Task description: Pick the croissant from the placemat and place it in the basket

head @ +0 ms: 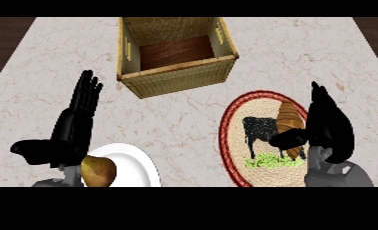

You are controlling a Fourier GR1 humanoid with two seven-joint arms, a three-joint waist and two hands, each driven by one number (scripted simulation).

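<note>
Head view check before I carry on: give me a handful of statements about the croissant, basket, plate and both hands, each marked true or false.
1. The croissant lies on the round placemat. True.
2. The croissant is already in the basket. False: the basket shows only its wooden bottom.
3. The right hand is at the croissant, thumb across its lower end. True.
4. The left hand is curled round the basket's rim. False: it is open, fingers straight, apart from the basket.
5. The white plate is bare. False: a brownish potato-like item sits on it.
</note>
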